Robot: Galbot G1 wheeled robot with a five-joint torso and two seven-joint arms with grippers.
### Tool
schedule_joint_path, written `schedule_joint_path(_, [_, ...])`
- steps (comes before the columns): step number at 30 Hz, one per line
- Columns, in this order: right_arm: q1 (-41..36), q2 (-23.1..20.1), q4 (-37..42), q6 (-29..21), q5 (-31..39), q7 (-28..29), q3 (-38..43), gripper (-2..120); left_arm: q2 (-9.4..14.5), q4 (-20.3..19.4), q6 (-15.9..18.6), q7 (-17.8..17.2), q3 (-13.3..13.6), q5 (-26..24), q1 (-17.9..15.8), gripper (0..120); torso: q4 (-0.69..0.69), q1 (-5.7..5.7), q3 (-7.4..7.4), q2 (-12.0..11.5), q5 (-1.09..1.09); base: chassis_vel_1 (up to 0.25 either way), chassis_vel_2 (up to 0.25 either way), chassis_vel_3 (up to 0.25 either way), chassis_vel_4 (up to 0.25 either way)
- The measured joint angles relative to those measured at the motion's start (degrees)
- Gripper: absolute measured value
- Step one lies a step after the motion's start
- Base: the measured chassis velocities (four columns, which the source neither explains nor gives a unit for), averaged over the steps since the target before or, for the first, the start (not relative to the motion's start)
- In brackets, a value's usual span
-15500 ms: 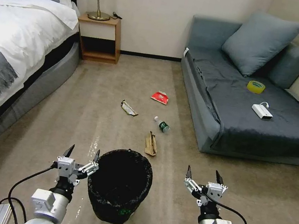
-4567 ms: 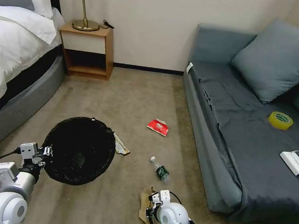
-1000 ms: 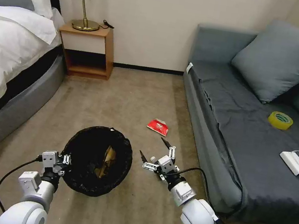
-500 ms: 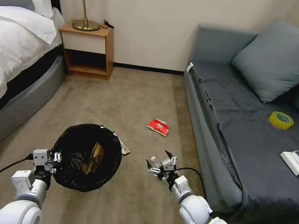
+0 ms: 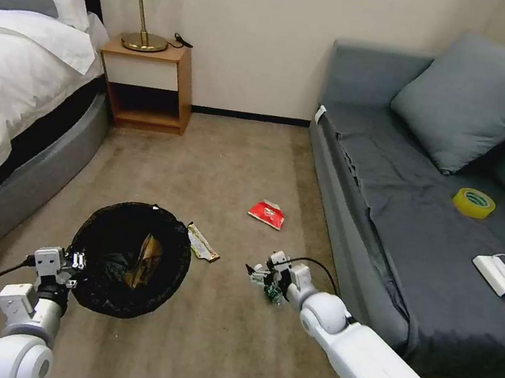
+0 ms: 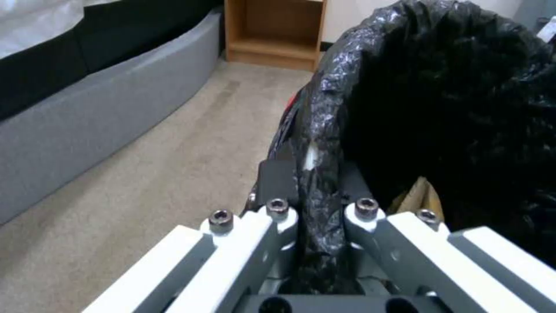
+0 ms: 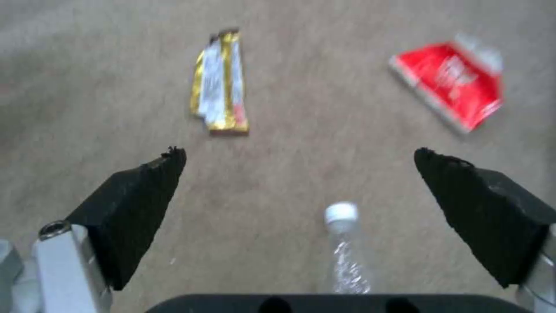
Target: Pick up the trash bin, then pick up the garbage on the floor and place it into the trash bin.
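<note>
Dropping from beside the bin half a second ago, the right gripper [image 5: 259, 274] is now hanging low over the bottle [image 7: 346, 250] with fingers spread wide, so the bottle looks next. Nearer, the left gripper [image 6: 316, 208] is pinching the rim of the trash bin [image 5: 130, 257], with brown paper [image 5: 141, 254] already inside. Farther out, the gold wrapper [image 7: 220, 81] and red packet [image 7: 453, 84] are lying on the carpet [image 5: 220, 152]; no writing is readable.

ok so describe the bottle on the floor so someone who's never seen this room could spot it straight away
Start at the grey sofa and look down at the beige carpet beside its front edge. The small clear plastic bottle with a white cap lies there, between the fingers of the open right pincer. Its neighbours are flat: a red packet and a gold-brown wrapper.
</note>
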Motion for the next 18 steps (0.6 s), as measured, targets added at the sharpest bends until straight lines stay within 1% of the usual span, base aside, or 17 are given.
schedule_joint_path(1, [2.43,0.9,-1.7,-1.06,0.83,-0.5,-1.36,100,0.12,0.13,-0.02,0.23,-0.29,-0.28,-0.05,4,0.0,0.0,0.0,0.0,0.0,0.0,0.0,0.0,0.0])
schedule_joint_path(2, [2.43,0.9,-1.7,-1.06,0.83,-0.5,-1.36,100,0.12,0.13,-0.02,0.23,-0.29,-0.28,-0.05,4,0.0,0.0,0.0,0.0,0.0,0.0,0.0,0.0,0.0])
schedule_joint_path(4, [5.95,2.39,-4.77,-3.01,1.66,-1.61,-3.41,100,0.29,0.38,-0.02,0.59,-0.74,-0.76,-0.2,4,0.01,0.0,0.0,0.0,0.0,0.0,0.0,0.0,0.0])
schedule_joint_path(6, [8.8,3.43,-7.63,-7.89,3.31,-4.5,-4.49,100,0.58,0.59,-0.02,0.97,-1.21,-1.38,-0.36,4,0.01,0.0,0.0,0.0,0.01,0.0,0.0,0.0,0.0])
schedule_joint_path(7, [8.8,3.43,-7.63,-7.89,3.31,-4.5,-4.49,100,0.58,0.59,-0.02,0.97,-1.21,-1.38,-0.36,4,0.01,0.0,0.0,0.0,0.01,0.0,0.0,0.0,0.0])
schedule_joint_path(9, [11.35,3.56,-11.5,-12.61,4.53,-8.45,-5.71,100,0.89,0.89,0.02,1.29,-1.8,-1.99,-0.54,4,0.0,0.0,0.0,0.0,0.0,0.0,0.0,0.0,0.0])
schedule_joint_path(10, [12.06,4.24,-13.75,-13.31,4.84,-9.37,-5.79,100,0.98,1.0,0.06,1.4,-2.0,-2.22,-0.6,4,-0.01,0.0,0.0,0.0,0.0,0.0,0.0,0.0,0.0])
schedule_joint_path(12, [12.32,4.62,-14.77,-13.45,4.88,-9.73,-5.8,100,1.02,1.05,0.07,1.45,-2.08,-2.26,-0.6,4,-0.01,0.0,0.0,0.0,0.0,0.0,0.0,0.0,0.0])
schedule_joint_path(14, [13.26,6.59,-19.53,-13.53,4.85,-10.82,-5.67,100,1.21,1.25,0.11,1.66,-2.32,-2.41,-0.64,4,0.0,0.0,0.0,0.0,0.01,0.0,0.0,0.0,0.0])
schedule_joint_path(16, [13.44,6.97,-20.38,-13.53,4.8,-11.1,-5.64,100,1.24,1.29,0.13,1.68,-2.34,-2.41,-0.65,4,0.0,0.0,0.0,0.0,0.01,0.0,0.0,0.0,0.0])
schedule_joint_path(18, [14.03,8.05,-22.99,-13.53,4.34,-11.94,-5.44,100,1.31,1.41,0.2,1.8,-2.42,-2.44,-0.67,4,0.0,0.0,0.0,0.0,0.0,0.0,0.0,0.0,0.0])
